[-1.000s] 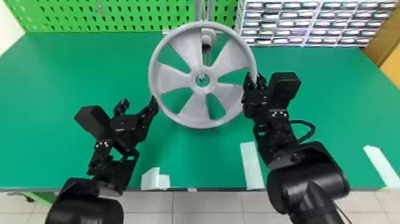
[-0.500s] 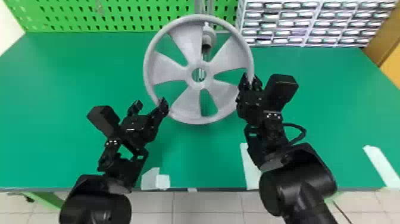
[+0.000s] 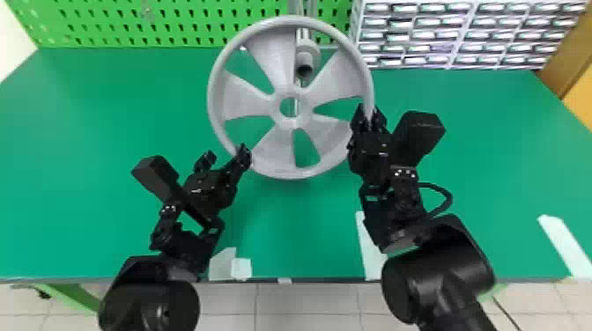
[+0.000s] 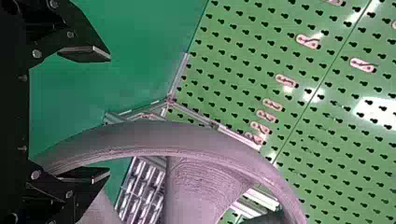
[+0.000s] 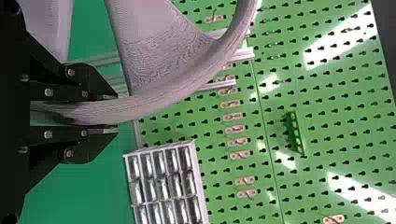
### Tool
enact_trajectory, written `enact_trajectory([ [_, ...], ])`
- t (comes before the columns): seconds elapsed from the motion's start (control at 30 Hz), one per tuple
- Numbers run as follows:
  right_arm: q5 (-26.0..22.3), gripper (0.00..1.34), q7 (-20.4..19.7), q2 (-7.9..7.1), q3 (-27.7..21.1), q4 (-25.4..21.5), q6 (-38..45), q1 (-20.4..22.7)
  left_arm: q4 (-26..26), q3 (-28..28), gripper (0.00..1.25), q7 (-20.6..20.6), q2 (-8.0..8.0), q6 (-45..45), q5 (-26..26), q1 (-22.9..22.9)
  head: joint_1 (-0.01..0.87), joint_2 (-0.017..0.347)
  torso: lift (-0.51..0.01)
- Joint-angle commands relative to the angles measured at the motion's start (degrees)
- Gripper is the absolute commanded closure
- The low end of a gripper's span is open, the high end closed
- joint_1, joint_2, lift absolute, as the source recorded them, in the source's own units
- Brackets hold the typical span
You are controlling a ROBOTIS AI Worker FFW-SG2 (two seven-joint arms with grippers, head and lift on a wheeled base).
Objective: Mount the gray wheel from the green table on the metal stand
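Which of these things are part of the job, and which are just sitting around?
Part of the job:
Gray five-spoked wheel
Gray metal stand behind it
Smooth green table
Black right gripper, fingers shut on the rim
Black left gripper, fingers open near the rim

Just around:
Green perforated panel
White rack of small drawers
Flat white strips on the table

Behind your flat green bench [image 3: 110,110] stands the perforated green panel [image 3: 110,27]; at the bench's rear, the gray tubular metal stand [image 3: 307,54] is left of the white-framed drawer cabinet [image 3: 462,40].
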Motion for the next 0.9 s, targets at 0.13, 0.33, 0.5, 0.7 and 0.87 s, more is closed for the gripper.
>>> enact_trajectory([
  [0.13,-0.12,1.10,0.05,-0.17,0.17,0.00,-0.57,0.26,2.27,0.31,0.40,0.01,0.00,-2.06,1.83,-1.51,0.868,0.052,-0.093],
  [0.33,-0.12,1.10,0.05,-0.43,0.52,0.00,-1.53,0.44,3.85,0.22,0.41,0.01,0.00,-3.73,3.94,-2.82,0.868,0.052,-0.093],
  [0.5,-0.39,1.10,0.05,-0.52,0.70,0.00,-1.44,0.44,4.38,-0.22,0.41,-0.34,0.00,-4.34,5.44,-3.79,0.868,0.052,-0.093],
  [0.7,-0.39,1.10,0.05,-0.52,0.44,0.00,-1.18,0.44,4.38,-0.48,0.42,-1.66,0.00,-4.96,5.70,-4.14,0.868,0.052,-0.093],
  [0.87,-0.21,1.10,0.05,-0.43,0.35,0.00,-0.30,0.52,4.38,-0.48,0.42,-2.54,0.00,-5.31,5.87,-4.41,0.868,0.052,-0.093],
])
